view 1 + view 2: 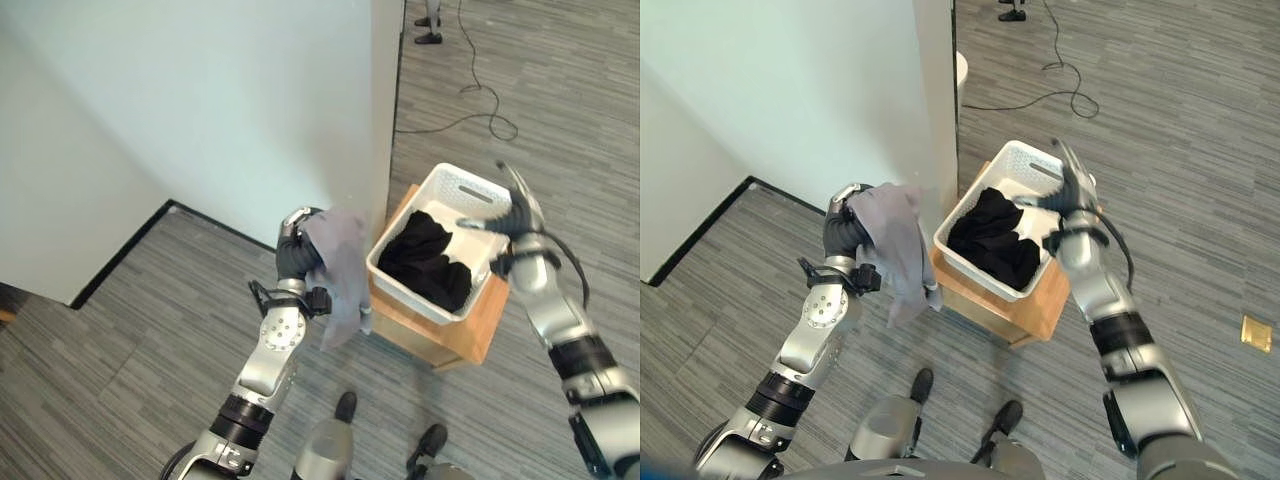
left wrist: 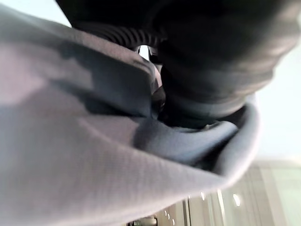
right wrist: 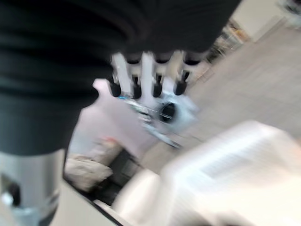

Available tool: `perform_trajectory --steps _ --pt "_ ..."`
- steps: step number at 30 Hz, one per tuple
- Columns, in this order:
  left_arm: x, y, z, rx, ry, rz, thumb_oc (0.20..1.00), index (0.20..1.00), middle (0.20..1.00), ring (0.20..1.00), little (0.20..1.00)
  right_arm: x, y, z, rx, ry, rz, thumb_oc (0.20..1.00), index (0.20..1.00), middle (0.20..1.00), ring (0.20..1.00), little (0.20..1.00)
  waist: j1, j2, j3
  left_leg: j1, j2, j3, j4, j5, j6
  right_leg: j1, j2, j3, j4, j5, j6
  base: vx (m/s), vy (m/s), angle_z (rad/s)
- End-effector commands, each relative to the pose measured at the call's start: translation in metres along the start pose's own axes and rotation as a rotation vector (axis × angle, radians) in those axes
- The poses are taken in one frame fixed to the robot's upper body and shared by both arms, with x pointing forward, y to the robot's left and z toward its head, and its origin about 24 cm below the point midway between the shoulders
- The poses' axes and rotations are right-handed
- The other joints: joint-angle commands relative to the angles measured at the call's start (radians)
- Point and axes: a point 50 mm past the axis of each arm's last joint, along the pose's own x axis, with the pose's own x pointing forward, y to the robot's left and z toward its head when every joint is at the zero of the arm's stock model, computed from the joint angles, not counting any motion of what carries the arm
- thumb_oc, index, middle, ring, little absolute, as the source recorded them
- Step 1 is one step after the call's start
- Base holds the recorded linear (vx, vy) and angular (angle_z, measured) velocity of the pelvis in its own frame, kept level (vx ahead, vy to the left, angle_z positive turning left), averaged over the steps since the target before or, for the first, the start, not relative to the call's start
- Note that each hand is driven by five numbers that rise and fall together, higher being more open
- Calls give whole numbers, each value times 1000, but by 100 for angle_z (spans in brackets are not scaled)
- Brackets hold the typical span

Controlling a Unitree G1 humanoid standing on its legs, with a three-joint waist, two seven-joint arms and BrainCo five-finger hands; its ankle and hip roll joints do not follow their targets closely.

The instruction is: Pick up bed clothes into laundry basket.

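Note:
A grey cloth (image 1: 340,275) hangs from my left hand (image 1: 293,252), which is shut on it just left of the white laundry basket (image 1: 452,186). The cloth (image 2: 94,155) drapes over the hand in the left wrist view. Black clothes (image 1: 428,260) lie inside the basket. The basket stands on a low wooden stand (image 1: 455,335). My right hand (image 1: 516,212) hovers over the basket's right rim with fingers spread, holding nothing. Its fingers (image 3: 148,77) point straight out in the right wrist view.
A pale wall (image 1: 200,120) with a corner edge rises left of the basket and behind my left hand. A dark baseboard (image 1: 130,250) runs along the grey plank floor. A black cable (image 1: 480,100) loops on the floor beyond. A person's shoes (image 1: 428,30) stand far back.

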Motion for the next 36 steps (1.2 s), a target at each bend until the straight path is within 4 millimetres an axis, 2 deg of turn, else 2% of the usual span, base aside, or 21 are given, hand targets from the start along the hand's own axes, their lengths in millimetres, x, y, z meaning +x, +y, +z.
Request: perform_trajectory --steps 1,2,3,4,6,7,8,9,10,11,12,13,14,18,22,25,29,34,36 --pt "22 -7 49 75 -277 -32 200 200 200 200 200 -22 18 -38 -18 113 146 1000 1000 1000 1000 1000 -2 12 -82 -49 73 62 -52 87 -87 133 -50 -70 15 -153 112 10 -36 -3" --pt "25 -6 59 90 -323 -47 200 200 200 200 200 -34 27 -60 -55 200 201 1000 1000 1000 1000 1000 -2 15 -86 -48 72 61 -52 88 -89 134 -50 -70 15 -154 114 2 -54 -6" --pt "29 -7 74 103 -391 -64 200 200 200 200 200 -59 44 -95 -87 359 297 1000 1000 1000 1000 1000 -4 20 -91 -45 71 61 -52 90 -90 135 -51 -70 15 -154 115 2 -42 -5" --pt "29 -7 74 104 -391 -66 200 200 200 200 200 -59 45 -95 -85 358 297 1000 1000 1000 1000 1000 -4 19 -90 -45 71 61 -52 90 -91 136 -50 -70 15 -154 115 -9 -46 -3" --pt "35 -11 89 104 -457 -94 200 200 200 200 200 -89 58 -127 -115 517 395 1000 1000 1000 1000 1000 -8 22 -96 -43 70 60 -52 92 -93 138 -50 -68 15 -157 117 -3 -15 2" --pt "36 -11 89 104 -458 -96 200 200 200 200 200 -88 59 -127 -113 515 394 1000 1000 1000 1000 1000 -7 21 -96 -43 70 59 -52 91 -94 138 -50 -68 15 -158 117 8 -39 5" --pt "42 -17 99 105 -496 -116 200 200 200 200 200 -111 65 -148 -136 636 449 1000 1000 1000 1000 1000 -12 22 -101 -40 71 61 -52 92 -95 138 -49 -66 15 -159 119 7 -32 1" --pt "42 -18 99 105 -496 -116 200 200 200 200 200 -111 65 -148 -135 635 449 1000 1000 1000 1000 1000 -12 21 -100 -40 71 61 -52 92 -95 138 -50 -66 15 -159 119 13 -58 0" --pt "47 -25 105 107 -516 -153 200 200 200 200 200 -137 72 -166 -200 741 549 1000 1000 1000 1000 1000 -17 25 -104 -36 74 66 -52 91 -97 138 -51 -63 15 -159 122 12 -33 1" --pt "50 -28 108 102 -529 -170 200 200 200 200 200 -146 74 -172 -237 769 592 1000 1000 1000 1000 1000 -18 26 -104 -33 75 67 -52 90 -98 138 -51 -62 15 -159 124 12 -33 5" --pt "50 -28 108 102 -529 -170 200 200 200 200 200 -146 74 -172 -237 769 592 1000 1000 1000 1000 1000 -18 26 -104 -33 75 67 -52 90 -98 138 -51 -62 15 -159 124 0 0 0" --pt "52 -32 112 94 -543 -183 200 200 200 200 200 -160 75 -180 -287 810 648 1000 1000 1000 1000 1000 -21 28 -105 -33 76 69 -52 90 -99 137 -52 -60 15 -160 126 0 0 0" --pt "57 -44 120 56 -562 -210 200 200 200 200 200 -182 65 -196 -318 926 663 1000 1000 1000 1000 1000 -34 30 -107 -32 80 77 -52 92 -101 134 -54 -57 15 -158 132 0 0 0" --pt "62 -57 118 -3 -524 -245 200 200 200 200 200 -191 58 -203 -329 968 658 1000 1000 1000 1000 1000 -52 32 -110 -29 84 83 -52 91 -104 132 -57 -54 15 -155 135 4 -10 -3" --pt "66 -73 116 -53 -493 -290 200 200 200 200 200 -187 48 -206 -335 980 621 1000 1000 1000 1000 1000 -71 39 -109 -23 89 91 -52 90 -106 130 -57 -48 15 -156 136 8 -1 -9" --pt "71 -83 124 -51 -516 -300 200 200 200 200 200 -180 48 -203 -353 953 624 1000 1000 1000 1000 1000 -82 41 -107 -19 92 100 -52 88 -107 128 -56 -41 15 -154 138 1 -4 -3" --pt "79 -87 132 -8 -549 -266 200 200 200 200 200 -177 53 -199 -349 925 633 1000 1000 1000 1000 1000 -95 38 -108 -17 95 106 -52 85 -107 125 -56 -35 15 -151 139 7 -4 -2" --pt "102 -79 133 95 -532 -200 200 200 200 200 200 -170 57 -194 -313 904 627 1000 1000 1000 1000 1000 -111 36 -110 -15 99 116 -52 82 -106 113 -53 -24 15 -146 141 10 -1 -3" --pt "110 -79 136 134 -528 -201 200 200 200 200 200 -158 48 -194 -309 910 598 1000 1000 1000 1000 1000 -110 36 -111 -18 100 117 -52 82 -105 107 -53 -23 15 -143 144 21 -1 -17"
